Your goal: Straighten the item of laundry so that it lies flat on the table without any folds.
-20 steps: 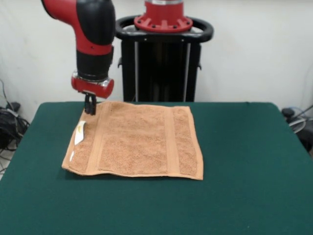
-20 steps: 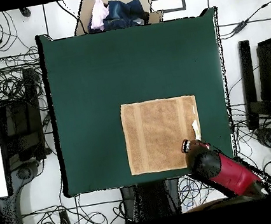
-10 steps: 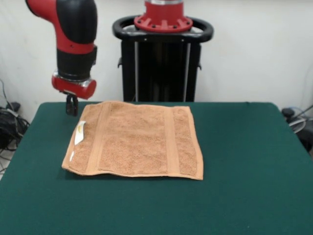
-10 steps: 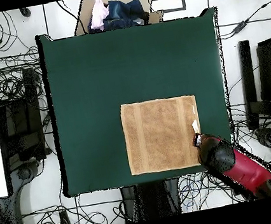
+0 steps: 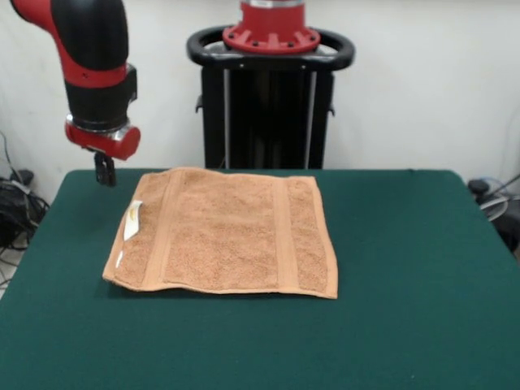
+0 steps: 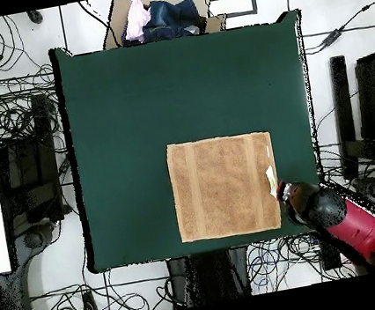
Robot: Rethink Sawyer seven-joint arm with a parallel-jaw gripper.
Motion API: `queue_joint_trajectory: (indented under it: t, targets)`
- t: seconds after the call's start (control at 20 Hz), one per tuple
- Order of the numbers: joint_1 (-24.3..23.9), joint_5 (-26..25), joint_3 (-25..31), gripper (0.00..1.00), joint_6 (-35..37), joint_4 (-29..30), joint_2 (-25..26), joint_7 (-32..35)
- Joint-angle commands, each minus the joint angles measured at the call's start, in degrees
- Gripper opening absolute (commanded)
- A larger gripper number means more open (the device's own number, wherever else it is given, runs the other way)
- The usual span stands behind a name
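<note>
Towel [image 5: 223, 233] flat on table [image 5: 406, 268] | claw [image 5: 104, 172] beside label corner, grip state unclear | cables around

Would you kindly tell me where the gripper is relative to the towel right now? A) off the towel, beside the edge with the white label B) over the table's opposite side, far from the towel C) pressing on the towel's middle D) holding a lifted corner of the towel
A: the gripper hangs over the table, just off the label edge of the towel, which lies flat.
</note>
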Motion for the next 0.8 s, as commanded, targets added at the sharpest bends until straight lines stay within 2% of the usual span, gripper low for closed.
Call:
queue_joint_trajectory:
  t: [0.05, 0.8]
  targets:
    - [1.02, 5.0, 7.69, 0.0, 5.28, -4.15, 0.39, 10.12]
    - [3.66, 9.62, 6.97, 0.0, 9.44, -4.4, -0.97, 11.11]
